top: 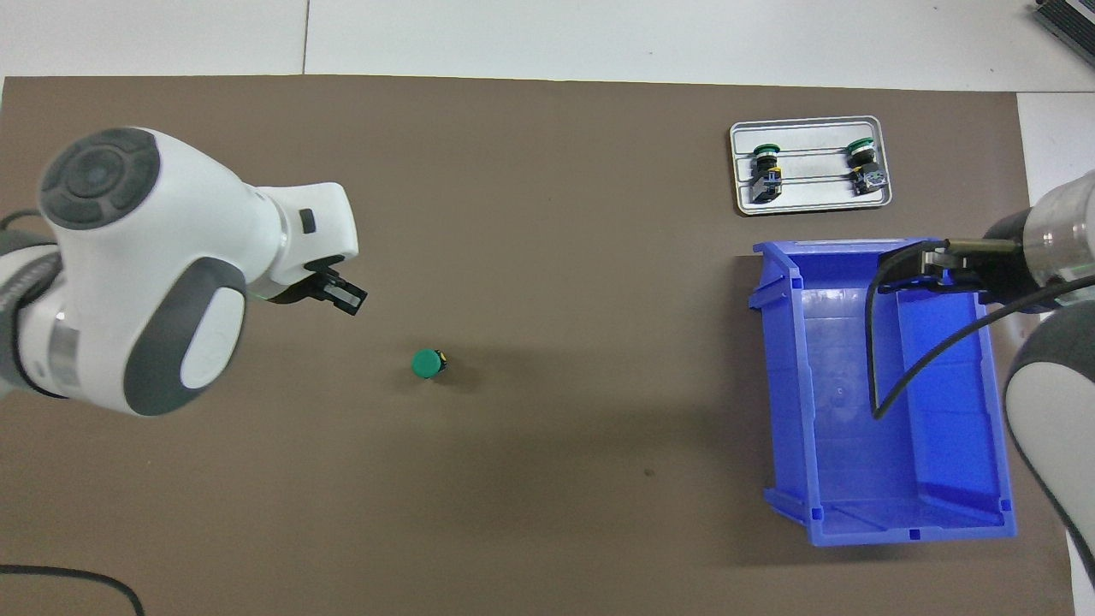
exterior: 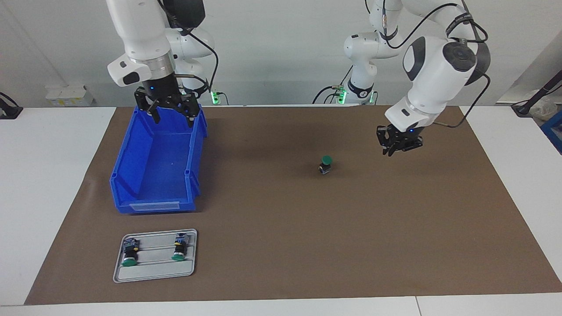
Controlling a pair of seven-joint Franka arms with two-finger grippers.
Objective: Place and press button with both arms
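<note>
Green-capped and upright, the button (exterior: 325, 163) stands alone on the brown mat (exterior: 281, 245), cap up, toward the left arm's end of the table. The left gripper (exterior: 398, 147) hangs in the air at about three o'clock from it in the facing view, well apart, holding nothing; whether its fingers are parted cannot be told. The right gripper (exterior: 172, 113) hovers over the end of the blue bin (exterior: 158, 175) nearest the tray, fingers spread and empty. Two more buttons lie on their sides in the grey tray (exterior: 153, 274), at six o'clock from the bin.

The risk lies in the press: the button sits free on a narrow base, so a push landing off the cap's centre would likely tip or skid it. A slanted approach would do the same.
</note>
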